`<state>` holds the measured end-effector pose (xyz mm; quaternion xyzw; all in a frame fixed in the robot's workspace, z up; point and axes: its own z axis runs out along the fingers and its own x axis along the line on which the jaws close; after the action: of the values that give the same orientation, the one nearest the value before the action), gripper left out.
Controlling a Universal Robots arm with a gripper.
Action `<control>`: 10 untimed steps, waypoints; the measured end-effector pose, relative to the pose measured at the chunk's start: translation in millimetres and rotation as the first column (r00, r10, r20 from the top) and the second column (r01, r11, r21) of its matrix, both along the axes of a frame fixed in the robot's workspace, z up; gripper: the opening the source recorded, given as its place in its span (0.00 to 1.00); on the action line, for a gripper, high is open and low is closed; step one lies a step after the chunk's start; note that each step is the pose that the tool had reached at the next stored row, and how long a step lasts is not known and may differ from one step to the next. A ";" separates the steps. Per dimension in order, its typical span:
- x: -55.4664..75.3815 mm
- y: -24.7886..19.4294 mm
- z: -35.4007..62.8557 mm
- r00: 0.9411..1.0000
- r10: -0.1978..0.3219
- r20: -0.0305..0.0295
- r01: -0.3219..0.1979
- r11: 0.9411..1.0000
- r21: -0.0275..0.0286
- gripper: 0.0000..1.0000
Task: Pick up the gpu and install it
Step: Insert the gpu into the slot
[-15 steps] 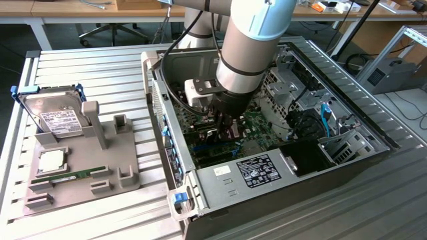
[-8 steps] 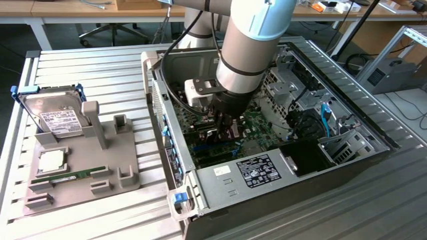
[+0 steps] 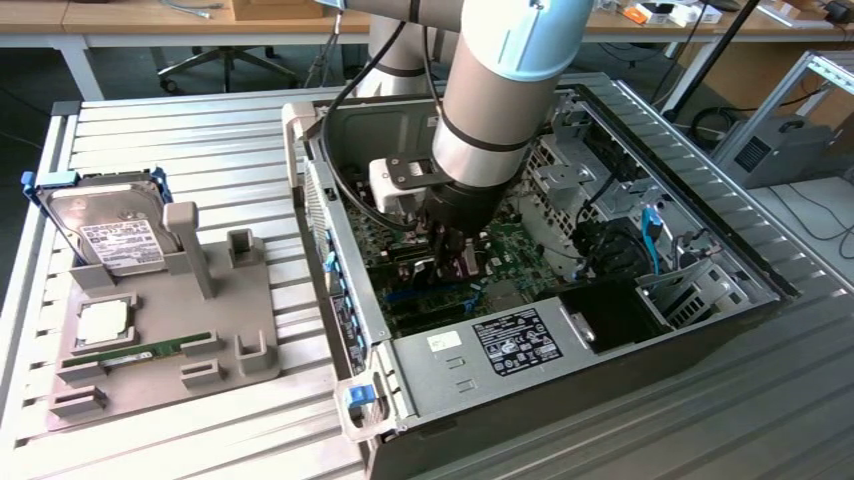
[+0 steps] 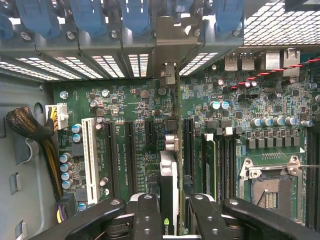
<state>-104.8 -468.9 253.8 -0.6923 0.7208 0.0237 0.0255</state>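
We have the jaws clamped on the gpu [image 4: 169, 186], held edge-down, low over the motherboard [image 4: 125, 105] inside the case [image 3: 441, 345]. Best keep it level, square with the long black slot [image 4: 188, 145], and press evenly.

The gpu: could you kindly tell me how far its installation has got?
Done: the gpu is picked up and inside the open computer case, standing on edge over the motherboard slots. In hand: the jaws are closed on it. Left: it is not released, and full seating cannot be told.
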 end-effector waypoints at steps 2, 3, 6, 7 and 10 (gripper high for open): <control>0.0 0.0 0.0 1.000 0.000 0.000 0.000 1.000 0.000 0.27; 0.0 0.0 0.0 1.000 0.000 0.000 0.000 1.000 0.000 0.27; 0.0 0.0 0.0 1.000 0.000 0.000 0.000 1.000 0.000 0.27; 0.0 0.0 0.0 1.000 0.000 0.000 0.000 1.000 0.000 0.27; 0.0 0.0 0.0 1.000 0.000 0.000 0.000 1.000 0.000 0.27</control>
<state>-104.8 -468.9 253.8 -0.6923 0.7207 0.0237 0.0255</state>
